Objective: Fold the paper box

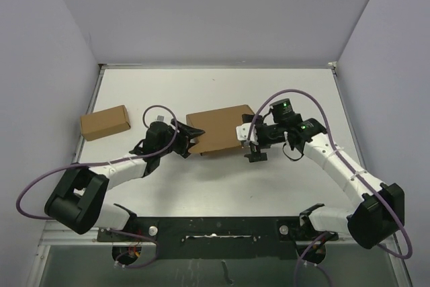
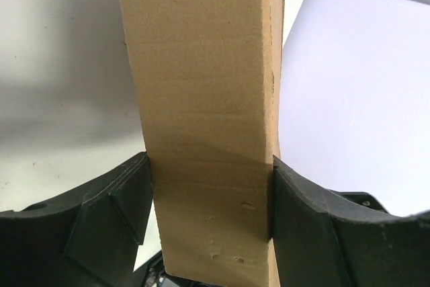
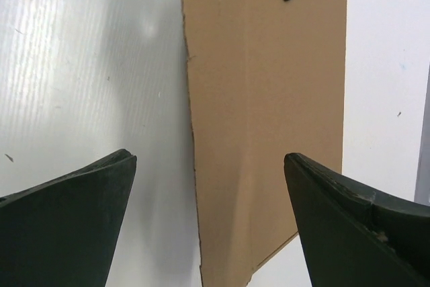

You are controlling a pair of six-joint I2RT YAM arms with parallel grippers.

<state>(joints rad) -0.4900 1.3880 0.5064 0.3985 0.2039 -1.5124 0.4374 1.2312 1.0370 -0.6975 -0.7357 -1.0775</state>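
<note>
The paper box [image 1: 218,131], a large plain brown cardboard mailer, sits at the centre of the overhead frame on the white table [image 1: 289,92], between the two arms. Whether it lies fully flat I cannot tell. The left gripper [image 1: 187,140] is at its left edge. In the left wrist view its black fingers [image 2: 121,213] press on both sides of a strip of cardboard, so it is clamped on the box. The right gripper [image 1: 255,152] is at the box's right edge, and its wrist view shows the jaws wide apart, gripping nothing, with a cardboard panel lying beyond them. I judge that a side fold is in hand: the left anchors the box while the right lines up on the opposite edge. The next move probably calls for the right gripper to take or push that edge and turn it along its crease without pulling the box out of the left's hold. Counted: one large box, one smaller brown cardboard box [image 1: 105,123] at left of frame and well apart, and two grippers.
</note>
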